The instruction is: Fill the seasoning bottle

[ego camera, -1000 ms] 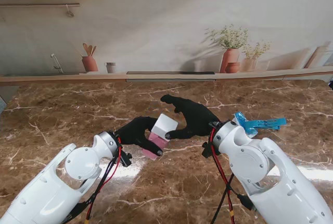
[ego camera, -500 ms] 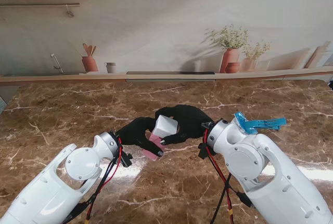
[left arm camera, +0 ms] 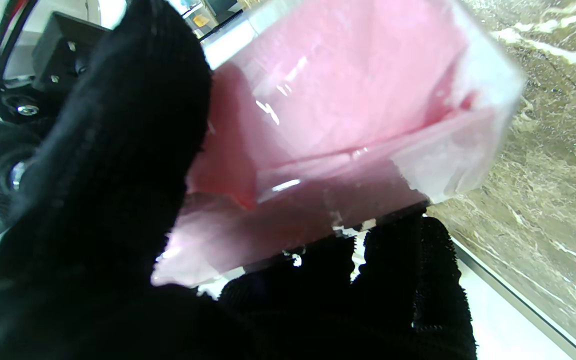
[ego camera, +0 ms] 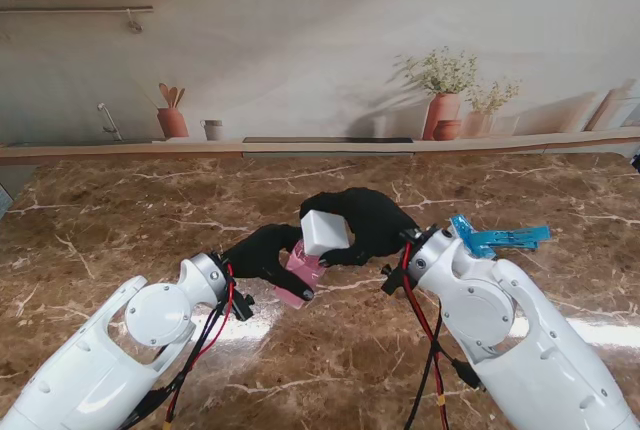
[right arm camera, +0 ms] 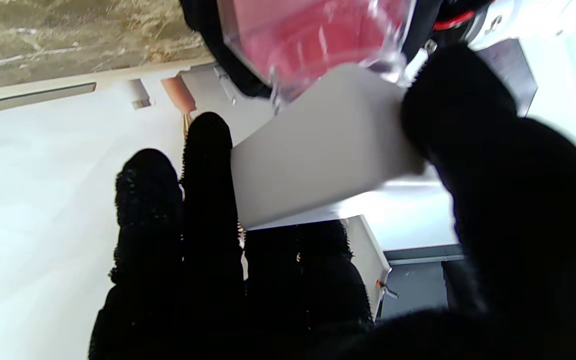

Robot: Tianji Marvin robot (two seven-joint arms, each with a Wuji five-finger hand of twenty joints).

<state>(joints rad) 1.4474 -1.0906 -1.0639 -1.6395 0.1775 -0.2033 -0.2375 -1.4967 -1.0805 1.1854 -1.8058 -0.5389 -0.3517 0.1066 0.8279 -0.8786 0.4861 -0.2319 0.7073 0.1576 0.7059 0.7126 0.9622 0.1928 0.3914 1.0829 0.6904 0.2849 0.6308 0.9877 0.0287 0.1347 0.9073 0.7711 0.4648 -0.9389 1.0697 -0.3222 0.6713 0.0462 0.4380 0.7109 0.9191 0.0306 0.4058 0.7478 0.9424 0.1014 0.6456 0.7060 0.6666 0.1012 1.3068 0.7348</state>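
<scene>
While the pink-bodied seasoning bottle [ego camera: 303, 272] is gripped in the black-gloved left hand [ego camera: 262, 255], its white square cap [ego camera: 324, 232] is clasped by the right hand [ego camera: 365, 222]. In the left wrist view the bottle [left arm camera: 348, 125] is seen held between the thumb and the curled fingers [left arm camera: 408, 280] of the left hand [left arm camera: 118, 225], clear walls with pink inside. The bottle is held tilted, cap end leaning toward the right hand, base end nearest the left palm. The base is clear of the table [ego camera: 120, 220].

In the right wrist view the cap [right arm camera: 318, 150] is pinched between thumb and fingers [right arm camera: 208, 165] of the right hand [right arm camera: 348, 280], with the pink bottle [right arm camera: 313, 40] just beyond it. Whether the cap is still seated on the bottle neck or already parted from it cannot be told; the two are seen touching or nearly so.

Just beside the right wrist, on its outer side, a blue plastic item [ego camera: 495, 237] lies on the brown marble table; its kind is too small to make out. Well beyond both hands, along the far edge of the table, a wall backdrop is seen with terracotta pots [ego camera: 443, 113] and a utensil jar [ego camera: 172, 120].
</scene>
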